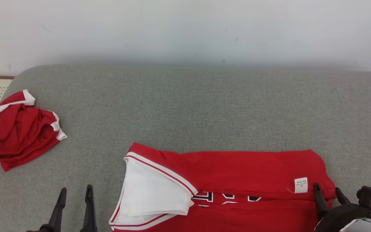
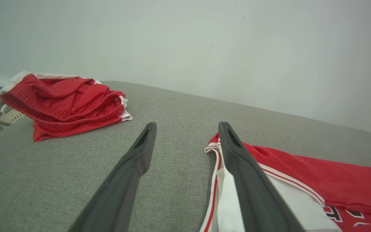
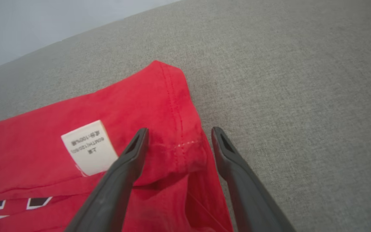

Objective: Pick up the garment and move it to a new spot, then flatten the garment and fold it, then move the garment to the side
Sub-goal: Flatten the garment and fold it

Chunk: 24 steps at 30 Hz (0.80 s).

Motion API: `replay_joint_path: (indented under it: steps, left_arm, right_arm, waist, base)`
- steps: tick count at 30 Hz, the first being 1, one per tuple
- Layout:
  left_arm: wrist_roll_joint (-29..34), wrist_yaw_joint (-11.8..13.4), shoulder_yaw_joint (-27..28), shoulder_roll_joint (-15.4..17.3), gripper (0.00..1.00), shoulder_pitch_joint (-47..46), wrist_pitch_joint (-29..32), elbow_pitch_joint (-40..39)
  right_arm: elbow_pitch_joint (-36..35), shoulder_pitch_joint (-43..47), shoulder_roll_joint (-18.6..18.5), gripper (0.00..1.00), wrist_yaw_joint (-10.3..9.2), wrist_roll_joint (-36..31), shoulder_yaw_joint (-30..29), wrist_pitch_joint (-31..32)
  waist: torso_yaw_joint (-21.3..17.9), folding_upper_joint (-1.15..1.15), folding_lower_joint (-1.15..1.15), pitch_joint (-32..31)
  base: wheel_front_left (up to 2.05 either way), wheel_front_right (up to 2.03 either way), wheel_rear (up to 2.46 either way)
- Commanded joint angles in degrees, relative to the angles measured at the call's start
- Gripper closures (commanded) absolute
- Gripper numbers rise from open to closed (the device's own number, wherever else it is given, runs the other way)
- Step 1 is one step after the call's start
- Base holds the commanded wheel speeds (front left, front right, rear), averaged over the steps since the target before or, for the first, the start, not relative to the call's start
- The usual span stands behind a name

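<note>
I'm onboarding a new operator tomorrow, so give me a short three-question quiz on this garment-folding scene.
1. Multiple choice: where do the crumpled shorts lie from the jersey? A) robot's left B) robot's right C) on top of it
2. True or false: the left gripper is shut on cloth.
3. Fill in: the white label lies beside the ___ gripper's fingertips.
Key: 1 A; 2 false, it is open; 3 right gripper.

The garment (image 1: 237, 170) lies front-centre on the padded surface (image 1: 185, 106), a bundle (image 1: 18, 132), perhaps shorts, well left of it.
</note>
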Motion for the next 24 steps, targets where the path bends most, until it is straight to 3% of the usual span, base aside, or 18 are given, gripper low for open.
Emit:
replay_joint_path:
  steps: [1, 10, 11, 12, 13, 24]
  left_arm:
    - [0.9, -0.5, 0.5, -0.1, 0.0, 0.9, -0.2, 0.1]
    - [2.3, -2.2, 2.9, -1.9, 0.0, 1.0, -0.2, 0.5]
    - [2.4, -2.4, 3.1, -2.1, 0.0, 1.1, -0.2, 0.5]
    - [2.6, -2.4, 3.4, -2.4, 0.0, 1.1, -0.2, 0.5]
    - [2.9, -2.6, 3.6, -2.6, 0.0, 1.2, -0.2, 0.5]
    - [4.4, -3.8, 5.1, -4.5, 0.0, 1.3, -0.2, 0.6]
  right_arm:
    - [1.2, -0.5, -0.2, 0.0, 0.01, -0.8, -0.3, 0.0]
    - [7.5, -1.5, 0.7, 0.0, 0.01, -0.7, -0.6, 0.4]
    - [7.8, -1.6, 0.8, 0.15, 0.01, -0.5, -0.3, 0.2]
    - [7.9, -1.8, 0.8, 0.67, 0.02, -0.3, 0.2, -0.1]
    - [7.8, -1.9, 0.6, 0.98, 0.02, -0.3, 0.5, -0.7]
    - [8.0, -4.2, -2.8, 1.0, -0.02, -1.0, -0.2, -4.6]
  waist:
    - [0.4, 0.0, 0.0, 0.3]
    - [1.0, 0.0, 0.0, 1.4]
    - [0.9, 0.0, 0.0, 1.5]
    - [0.8, 0.0, 0.0, 1.6]
    - [0.7, 0.0, 0.0, 1.7]
    - [-0.3, 0.0, 0.0, 2.3]
  base:
    - [0.0, 0.0, 0.0]
    - [0.0, 0.0, 0.0]
    - [0.0, 0.0, 0.0]
    - [0.0, 0.0, 0.0]
    - [0.0, 0.0, 0.0]
    - [0.0, 0.0, 0.0]
